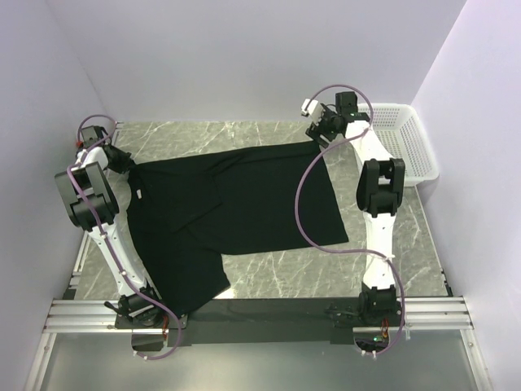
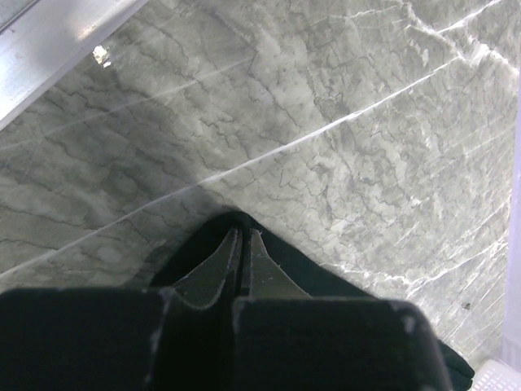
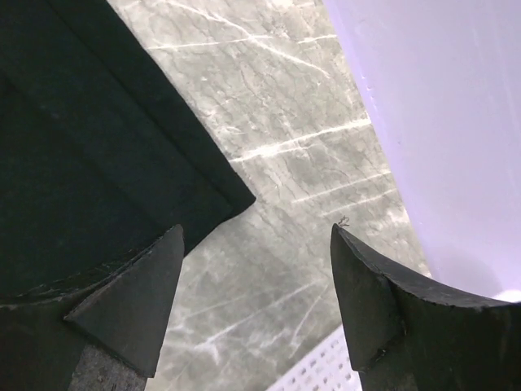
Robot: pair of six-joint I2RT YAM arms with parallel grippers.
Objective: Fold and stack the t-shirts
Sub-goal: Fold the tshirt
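Lying spread across the middle and left of the grey marble worktop [image 1: 277,277]: one black t-shirt [image 1: 236,204], mostly flat, with a sleeve trailing toward the near-left edge. Carries a small white tag [image 1: 140,194] near its left side and a soft crease running down its middle. Ends at the far right in a hemmed corner, seen from the right wrist as a dark point against bare marble. Pinched at the far-left corner by the left gripper [image 2: 242,244], fingers [image 2: 213,269] pressed together, black cloth peaking around their tips. Poised at the far-right corner, the right gripper [image 3: 256,244], fingers [image 3: 138,301] set wide apart and gripping nothing, one above the cloth's edge, the other above bare stone; cannot tell from these views whether either tip touches down. Standing at the far right, hard against the right-hand wall, a white perforated basket [image 1: 411,142], clear of the shirt. Enclosing the worktop on three sides, pale lilac walls [image 1: 244,57].
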